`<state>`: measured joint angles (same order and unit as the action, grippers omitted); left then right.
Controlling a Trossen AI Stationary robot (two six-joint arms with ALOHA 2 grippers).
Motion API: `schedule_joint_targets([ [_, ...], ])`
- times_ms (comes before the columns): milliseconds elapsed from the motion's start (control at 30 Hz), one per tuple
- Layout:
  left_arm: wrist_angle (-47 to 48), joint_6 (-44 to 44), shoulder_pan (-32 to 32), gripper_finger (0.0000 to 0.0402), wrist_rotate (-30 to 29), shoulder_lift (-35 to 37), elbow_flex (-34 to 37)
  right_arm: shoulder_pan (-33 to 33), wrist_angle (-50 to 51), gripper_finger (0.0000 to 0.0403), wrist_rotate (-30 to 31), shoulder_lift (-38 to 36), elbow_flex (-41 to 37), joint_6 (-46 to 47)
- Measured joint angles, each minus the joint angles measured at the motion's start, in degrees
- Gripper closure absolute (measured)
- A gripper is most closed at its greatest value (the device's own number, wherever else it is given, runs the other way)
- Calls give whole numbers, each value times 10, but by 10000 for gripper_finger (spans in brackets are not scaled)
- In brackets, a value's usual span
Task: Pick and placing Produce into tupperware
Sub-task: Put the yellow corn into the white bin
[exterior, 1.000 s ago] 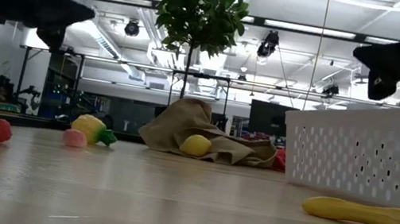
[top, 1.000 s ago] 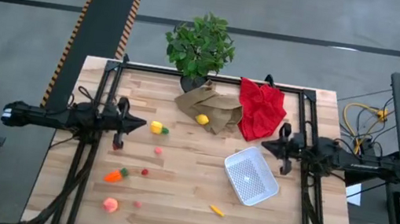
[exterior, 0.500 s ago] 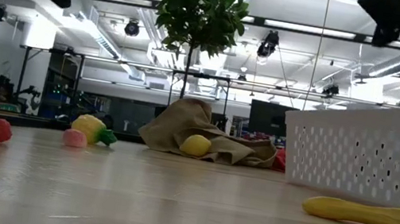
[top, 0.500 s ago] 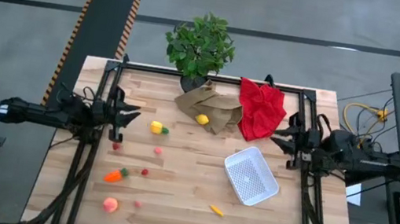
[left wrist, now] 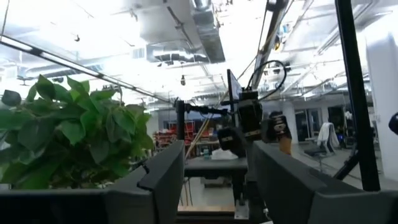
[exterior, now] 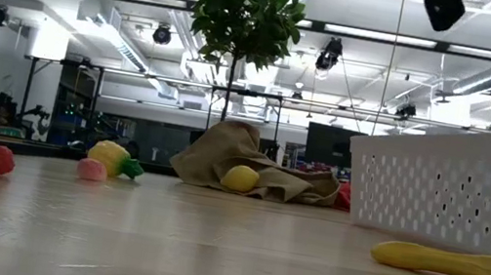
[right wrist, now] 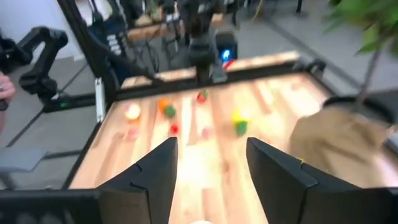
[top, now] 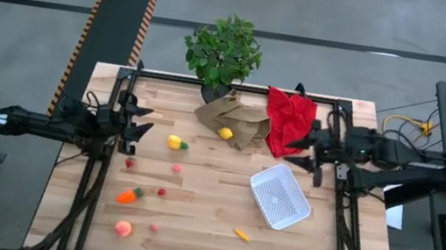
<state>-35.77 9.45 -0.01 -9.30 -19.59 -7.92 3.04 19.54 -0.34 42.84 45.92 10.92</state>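
The white tupperware [top: 281,196] stands on the table at the right and shows as a perforated wall in the low view [exterior: 454,190]. A yellow lemon [top: 225,132] lies on the brown bag. The corn [top: 174,143], carrot [top: 129,195], peach [top: 123,229] and small red berries [top: 161,192] lie on the left half. A small yellow piece [top: 241,234] lies near the front. My left gripper [top: 145,124] is open and empty above the left side, and its fingers stand apart in its wrist view [left wrist: 214,162]. My right gripper [top: 294,151] is open and empty, raised just beyond the tupperware [right wrist: 208,155].
A potted plant [top: 223,50] stands at the far edge. A brown paper bag [top: 237,118] and a red cloth [top: 292,122] lie beside it. Black frame rails [top: 101,169] run along both sides of the table.
Both grippers have risen; in the low view they have gone up to the picture's top edge. My right gripper has also gone toward the table's left, ending beyond the tupperware. My left gripper has gone straight up. The produce and tupperware have not moved.
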Motion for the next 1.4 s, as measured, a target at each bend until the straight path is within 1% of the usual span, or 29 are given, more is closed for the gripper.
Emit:
schedule_joint_targets([
  [133,1,0,0,226,0,4,0,46,-1,222,10,58,31,48],
  [367,3,0,0,226,0,-2,1,184,7,224,91,161,87,121],
  [533,3,0,0,226,0,-6,1,283,45,225,201,248,128,200],
  [633,1,0,0,226,0,-5,1,319,74,225,247,312,152,248],
  [733,0,0,0,226,0,0,1,332,111,225,253,380,180,290],
  [900,-2,0,0,226,0,7,1,332,187,225,250,492,239,330],
  [1000,-4,0,0,226,0,7,1,331,226,225,245,545,275,361],
  [1167,-19,4,0,226,0,8,1,331,278,225,239,608,322,428],
  [1400,-18,4,0,226,0,8,1,331,279,225,215,652,339,465],
])
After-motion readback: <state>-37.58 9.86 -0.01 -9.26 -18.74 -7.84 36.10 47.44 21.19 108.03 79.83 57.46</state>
